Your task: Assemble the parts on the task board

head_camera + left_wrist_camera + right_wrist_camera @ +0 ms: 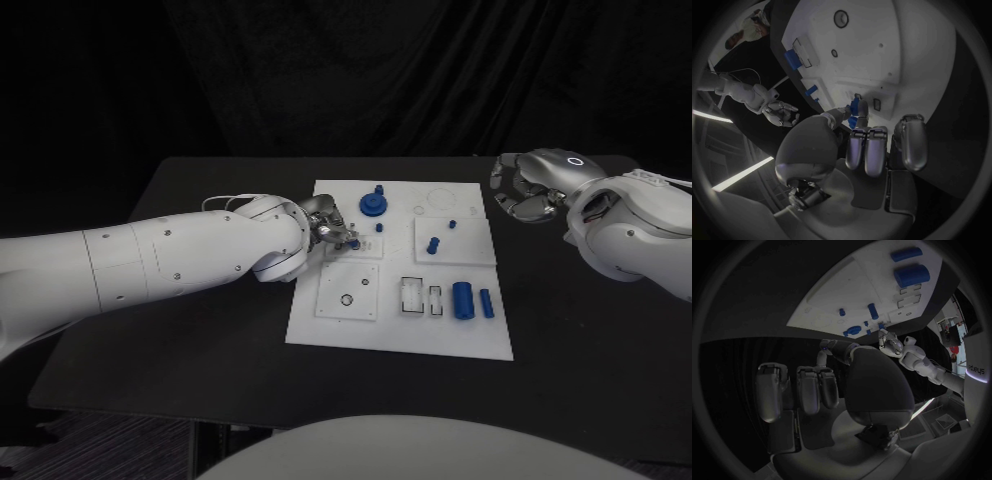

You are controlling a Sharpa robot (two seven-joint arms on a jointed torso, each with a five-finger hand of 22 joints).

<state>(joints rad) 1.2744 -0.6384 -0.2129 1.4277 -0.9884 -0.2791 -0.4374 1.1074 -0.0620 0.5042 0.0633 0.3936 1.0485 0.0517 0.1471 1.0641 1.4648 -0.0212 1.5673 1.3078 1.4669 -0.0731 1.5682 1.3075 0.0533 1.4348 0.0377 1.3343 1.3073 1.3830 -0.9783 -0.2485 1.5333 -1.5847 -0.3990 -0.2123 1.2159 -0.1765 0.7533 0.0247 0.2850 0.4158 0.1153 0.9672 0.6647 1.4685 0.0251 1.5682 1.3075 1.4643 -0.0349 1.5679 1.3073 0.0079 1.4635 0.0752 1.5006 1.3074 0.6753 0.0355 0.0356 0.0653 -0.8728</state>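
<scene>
Silver left hand (326, 229) positioned over left part of white task board (404, 335), small blue part (856, 106) pinched at fingertips. Silver right hand (525, 190) held above black table (188, 330) just beyond board's right edge, fingers curled, nothing held. Large blue cylinder (463, 300) laid flat near board's near-right area, long axis running near-to-far.

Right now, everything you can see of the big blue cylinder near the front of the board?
The big blue cylinder is a plain, smooth, plastic-looking round bar, lying on its side on the white task board toward its near right part. A thinner blue cylinder lies beside it, parallel; whether they touch is unclear. Empty rectangular slots sit on its other side. Neither hand touches it.
</scene>
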